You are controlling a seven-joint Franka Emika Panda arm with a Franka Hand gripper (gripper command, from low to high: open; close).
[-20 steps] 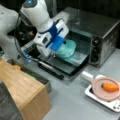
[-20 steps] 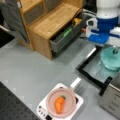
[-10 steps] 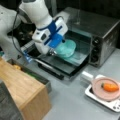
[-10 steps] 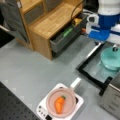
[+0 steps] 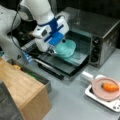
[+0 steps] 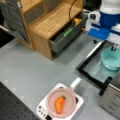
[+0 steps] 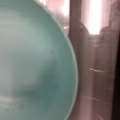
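A mock kitchen (lab-built) — toaster oven, wooden cabinet.

Legible text, labels, brands, numbers, signs: none readable on the steel toaster oven, the white induction hob or the wooden drawer cabinet.

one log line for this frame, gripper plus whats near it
gripper at teal bowl rim | bowl on open oven door | carrot in pink pan
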